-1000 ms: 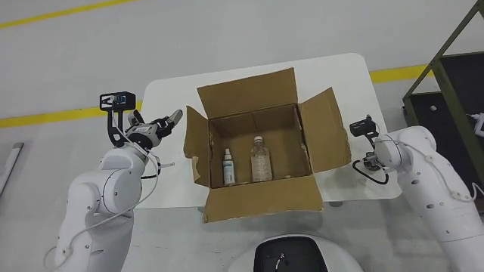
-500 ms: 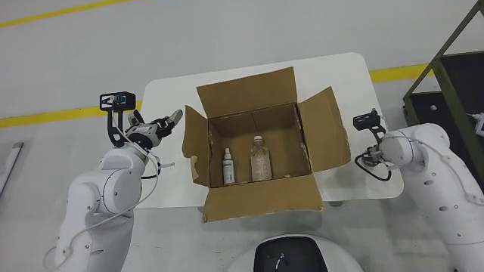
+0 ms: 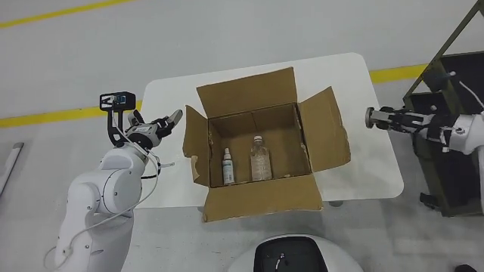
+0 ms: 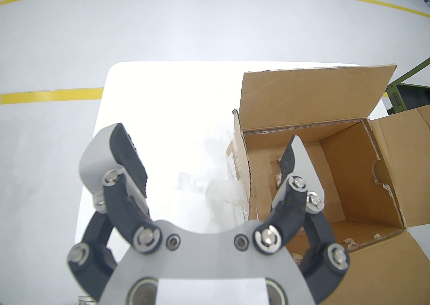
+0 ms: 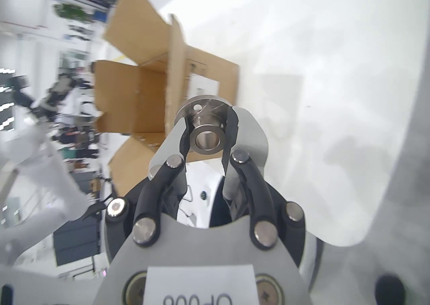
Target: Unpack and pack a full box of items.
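An open cardboard box [image 3: 257, 98] stands in the middle of the white table [image 3: 340, 72], all flaps folded out. On its floor lie a small white spray bottle [image 3: 228, 166] and a clear bottle [image 3: 261, 160]. My left gripper [image 3: 172, 117] hovers open and with nothing in it over the table, just left of the box's left flap [image 4: 242, 158]. My right gripper [image 3: 370, 117] is at the table's right edge, shut on a metal flanged bushing [image 5: 206, 133]; the box [image 5: 141, 98] lies beyond it.
A green metal rack [image 3: 454, 68] stands right of the table, close to the right arm. Bare tabletop lies left of the box [image 4: 161, 111] and right of it [image 3: 363, 166]. Yellow floor lines run behind.
The right arm rose and turned, and its gripper now points left toward the box. The left arm stayed still.
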Robot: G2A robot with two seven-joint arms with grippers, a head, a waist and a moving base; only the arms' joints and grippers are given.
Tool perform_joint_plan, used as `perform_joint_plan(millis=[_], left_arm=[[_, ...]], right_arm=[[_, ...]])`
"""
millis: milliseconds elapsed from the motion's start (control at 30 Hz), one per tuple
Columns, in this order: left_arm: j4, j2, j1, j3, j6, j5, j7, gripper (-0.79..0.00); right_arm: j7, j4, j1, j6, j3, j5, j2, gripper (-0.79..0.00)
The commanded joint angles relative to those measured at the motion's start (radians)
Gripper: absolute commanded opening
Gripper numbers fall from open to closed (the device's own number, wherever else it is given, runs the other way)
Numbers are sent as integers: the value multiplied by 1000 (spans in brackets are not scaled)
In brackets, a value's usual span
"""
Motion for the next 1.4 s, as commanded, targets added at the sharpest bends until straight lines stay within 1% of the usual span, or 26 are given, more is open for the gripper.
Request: perform_joint_plan(millis=[0,133,233,300,333,400,433,500,533,633,733,800,867,933,1000,1100,1233,1267,1333,1367], left_arm=[[0,0,0,0,0,0,0,0],[0,0,0,0,0,0,0,0],[0,0,0,0,0,0,0,0],[0,0,0,0,0,0,0,0],[0,0,0,0,0,0,0,0],[0,0,0,0,0,0,0,0],[0,0,0,0,0,0,0,0],[0,0,0,0,0,0,0,0],[0,0,0,0,0,0,0,0],[0,0,0,0,0,0,0,0],[0,0,0,0,0,0,0,0],[0,0,0,0,0,0,0,0],[0,0,0,0,0,0,0,0],[0,0,0,0,0,0,0,0],[0,0,0,0,0,0,0,0],[0,0,0,0,0,0,0,0],[0,0,0,0,0,0,0,0],[0,0,0,0,0,0,0,0],[0,0,0,0,0,0,0,0],[0,0,0,0,0,0,0,0]], right_arm=[[36,-4,7,-39,-12,126,2,-785],[47,-18,36,-53,-86,184,5,-785],[27,-28,77,-40,-190,170,2,-785],[19,-32,116,-24,-280,123,0,-785],[24,-25,140,-15,-331,77,-1,-785],[-12,1,194,22,-424,-23,-6,-785],[-12,24,220,33,-481,-34,-11,-785],[-23,86,285,69,-592,-143,-20,-785],[-25,121,318,87,-647,-157,-28,-785],[-78,208,416,156,-816,-347,-51,-785],[-124,269,480,212,-968,-491,-80,-785],[-146,312,508,239,-1043,-528,-101,-785],[-164,359,537,254,-1111,-572,-122,-785],[-168,396,554,261,-1152,-568,-139,-785],[-181,436,576,272,-1208,-606,-161,-785],[-195,471,590,281,-1246,-615,-182,-785],[-203,518,607,266,-1271,-595,-205,-785],[-207,533,612,255,-1274,-584,-212,-739],[-211,552,618,247,-1276,-577,-218,-563],[-211,564,622,237,-1276,-570,-222,-502]])
